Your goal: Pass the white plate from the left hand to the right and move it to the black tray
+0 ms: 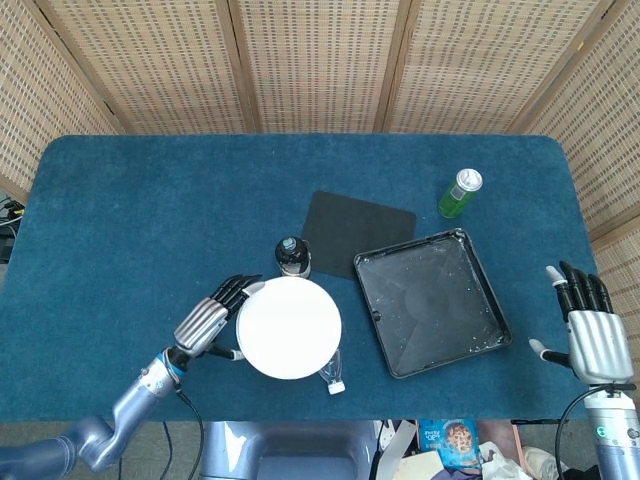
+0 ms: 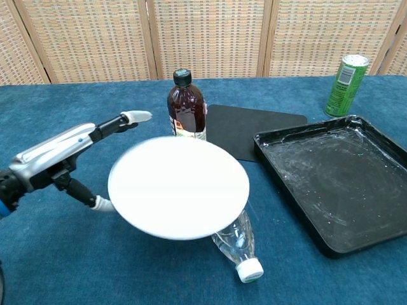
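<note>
My left hand [image 1: 208, 322] [image 2: 60, 159] grips the white plate [image 1: 288, 328] [image 2: 179, 187] by its left rim and holds it nearly level above the table, over the lying water bottle [image 2: 238, 245]. The black tray [image 1: 431, 300] [image 2: 340, 179] lies to the plate's right with nothing in it. My right hand [image 1: 585, 336] hovers open at the table's right edge, fingers spread, well right of the tray; the chest view does not show it.
A dark juice bottle [image 1: 291, 253] [image 2: 186, 113] stands just behind the plate. A black mat [image 1: 357, 226] [image 2: 252, 130] lies behind the tray. A green can [image 1: 459, 193] [image 2: 345, 76] stands at the back right. The bottle's white cap [image 1: 336, 386] pokes out under the plate.
</note>
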Controlling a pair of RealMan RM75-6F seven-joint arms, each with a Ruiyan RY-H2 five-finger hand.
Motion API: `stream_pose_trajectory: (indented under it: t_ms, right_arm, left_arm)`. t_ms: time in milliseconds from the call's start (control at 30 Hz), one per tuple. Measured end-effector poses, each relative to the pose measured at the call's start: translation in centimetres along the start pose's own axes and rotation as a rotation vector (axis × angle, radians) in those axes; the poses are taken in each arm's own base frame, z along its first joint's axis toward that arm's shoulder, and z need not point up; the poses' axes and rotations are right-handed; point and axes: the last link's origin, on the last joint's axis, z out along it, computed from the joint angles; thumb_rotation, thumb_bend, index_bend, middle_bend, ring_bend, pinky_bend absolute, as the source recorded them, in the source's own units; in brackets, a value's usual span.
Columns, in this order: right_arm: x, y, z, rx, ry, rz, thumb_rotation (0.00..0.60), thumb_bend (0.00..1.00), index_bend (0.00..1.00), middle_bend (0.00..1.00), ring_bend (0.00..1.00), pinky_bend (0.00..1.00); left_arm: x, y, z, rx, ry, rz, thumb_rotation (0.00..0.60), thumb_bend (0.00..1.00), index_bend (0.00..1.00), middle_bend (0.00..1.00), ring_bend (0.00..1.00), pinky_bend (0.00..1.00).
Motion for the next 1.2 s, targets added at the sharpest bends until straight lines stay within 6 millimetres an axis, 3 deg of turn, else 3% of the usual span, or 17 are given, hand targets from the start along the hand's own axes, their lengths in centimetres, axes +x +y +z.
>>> stream_pose_trajectory:
  t_ms: [400,767,1000,1200]
  right_arm:
    - [-0.5,-0.4,-0.5,0.014,-0.022,-0.03,0.6,0.0,0.0,0.0,0.0,0.0]
    - [-1.8,-1.6,-0.9,0.092,-0.066,-0.085,0.6,0.0,0.0,0.0,0.0,0.0]
    - [-2.1,-2.2,-1.0,0.122,-0.068,-0.088,0.6,0.0,0.0,0.0,0.0,0.0]
    - [-2.4,-3.2,-1.0,0.221,-0.077,-0.086,0.6,0.0,0.0,0.0,0.0,0.0]
  left_arm:
    - [5.0,-1.4,-4.3,0.074,-0.059,0.057,0.6,0.0,0.0,0.0,0.0,0.0]
    - [11.5,-3.0,-8.3,0.21,0.011,0.188,0.6,0.0,0.0,0.0,0.0,0.0]
    - [12.3,-4.0,-9.3,0.297,0.019,0.202,0.6,0.0,0.0,0.0,0.0,0.0]
    - [14.2,-4.4,-10.1,0.363,0.119,0.22,0.6,0.0,0.0,0.0,0.0,0.0]
